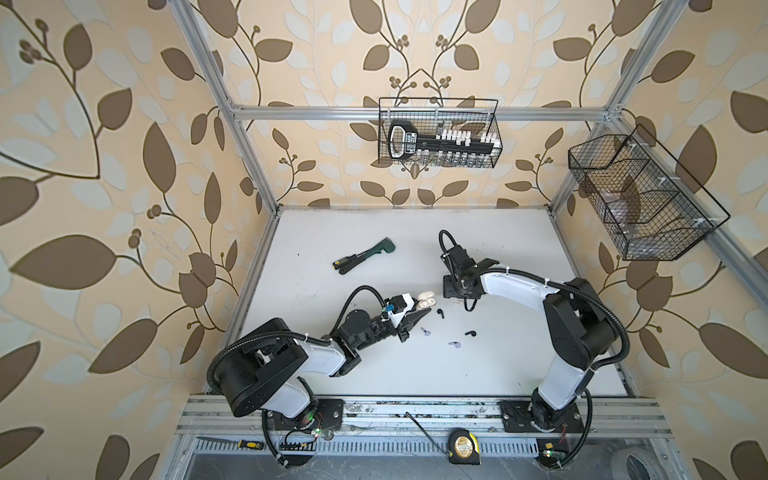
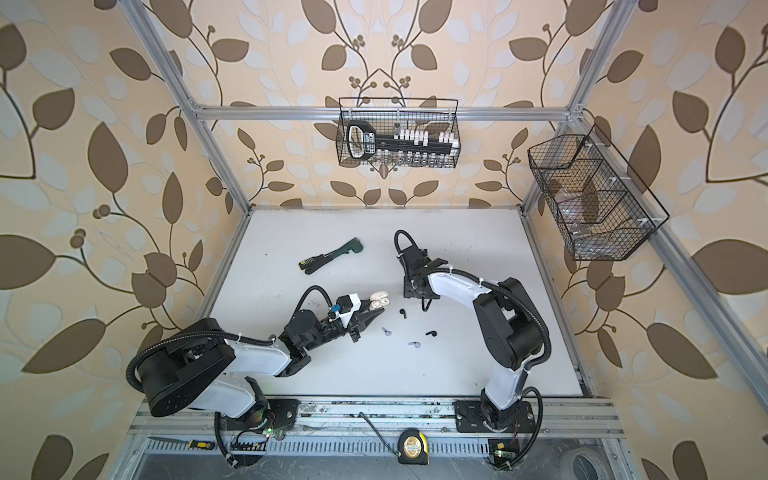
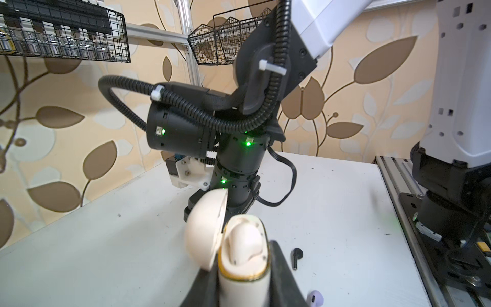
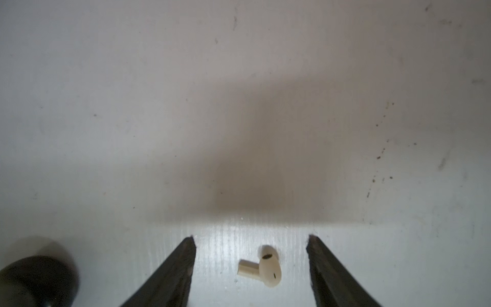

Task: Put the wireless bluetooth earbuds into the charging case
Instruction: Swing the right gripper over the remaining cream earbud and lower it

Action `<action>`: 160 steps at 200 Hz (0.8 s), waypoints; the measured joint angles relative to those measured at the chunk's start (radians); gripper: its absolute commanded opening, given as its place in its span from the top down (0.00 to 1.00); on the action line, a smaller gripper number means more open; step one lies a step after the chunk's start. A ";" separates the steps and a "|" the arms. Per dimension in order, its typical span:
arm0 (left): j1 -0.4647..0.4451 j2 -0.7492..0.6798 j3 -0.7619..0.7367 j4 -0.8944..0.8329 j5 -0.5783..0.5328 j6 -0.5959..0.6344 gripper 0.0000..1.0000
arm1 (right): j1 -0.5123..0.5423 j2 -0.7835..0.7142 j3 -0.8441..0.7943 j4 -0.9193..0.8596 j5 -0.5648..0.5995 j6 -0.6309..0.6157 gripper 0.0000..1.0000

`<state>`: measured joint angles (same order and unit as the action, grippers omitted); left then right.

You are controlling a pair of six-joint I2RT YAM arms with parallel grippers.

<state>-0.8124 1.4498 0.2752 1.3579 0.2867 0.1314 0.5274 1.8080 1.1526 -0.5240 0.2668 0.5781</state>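
The left gripper is closed tight on the case and holds it near the middle of the surface. The case does not touch the surface. The lid of the case is open and tips to one side. A white earbud sits inside the case. The right gripper points down at the surface, near the case, and its jaws are wide apart. A second white earbud lies on the surface between those jaws and touches neither of them. Four more earbuds lie on the surface, all apart from each other. One black earbud is near the case, and the other black earbud is farther off. One lilac earbud lies just in front of the left gripper, and the other lilac earbud lies near it.
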 measured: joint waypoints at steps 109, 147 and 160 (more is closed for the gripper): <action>0.000 0.000 0.000 0.000 -0.005 0.002 1.00 | -0.011 0.042 -0.029 0.017 0.032 0.007 0.45; 0.000 -0.005 -0.005 -0.001 -0.011 0.011 1.00 | -0.011 -0.001 -0.091 0.051 0.037 0.013 0.49; 0.000 -0.010 -0.005 0.000 -0.015 0.016 1.00 | -0.010 -0.020 -0.116 0.056 0.041 0.012 0.49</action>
<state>-0.8124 1.4395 0.2703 1.3579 0.2718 0.1474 0.5171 1.7878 1.0367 -0.4679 0.3077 0.5903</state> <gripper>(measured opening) 0.249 0.507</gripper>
